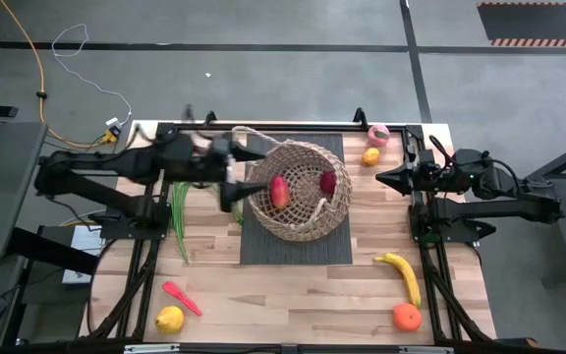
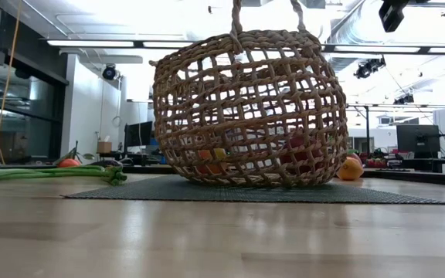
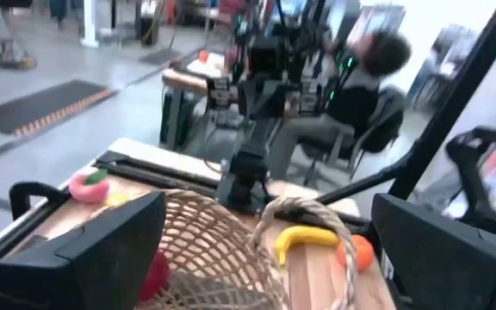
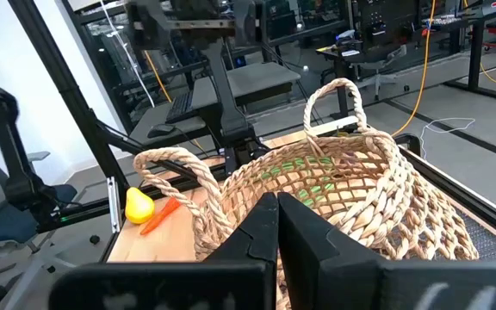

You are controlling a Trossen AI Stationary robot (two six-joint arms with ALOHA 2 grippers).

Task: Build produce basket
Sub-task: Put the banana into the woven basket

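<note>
Your wicker basket [image 1: 300,190] sits on the dark ribbed mat [image 1: 263,246] at the middle of the pale, plank-grained wooden table [image 1: 293,295]. It is a round bowl of tan open-weave rope with loop handles; from the low view you can see straight through its lattice to the coloured shapes inside. From above, two pieces lie in it: an oval one shading red to orange [image 1: 279,192] and a darker red rounded one [image 1: 328,182].

Your left gripper [image 1: 232,183] is at the basket's left rim with its blocky dark fingers [image 3: 102,241] spread wide and holding nothing. Your right gripper [image 1: 381,179] hangs beside the table's right edge, well apart from the basket, its two wedge-shaped fingers [image 4: 261,237] pressed flat together with nothing between them.

The rest of the produce is scattered on bare wood:
- Long thin green bean stalks [image 1: 179,211] lie left of the mat.
- A slim red-orange carrot-like piece [image 1: 181,298] and a bumpy yellow lemon [image 1: 169,319] sit at the near left corner.
- A curved yellow banana [image 1: 402,275] and a round orange [image 1: 407,316] are at the near right.
- A pink fruit [image 1: 378,135] and a small yellow-orange round fruit [image 1: 370,156] rest at the far right, just beside each other.
</note>
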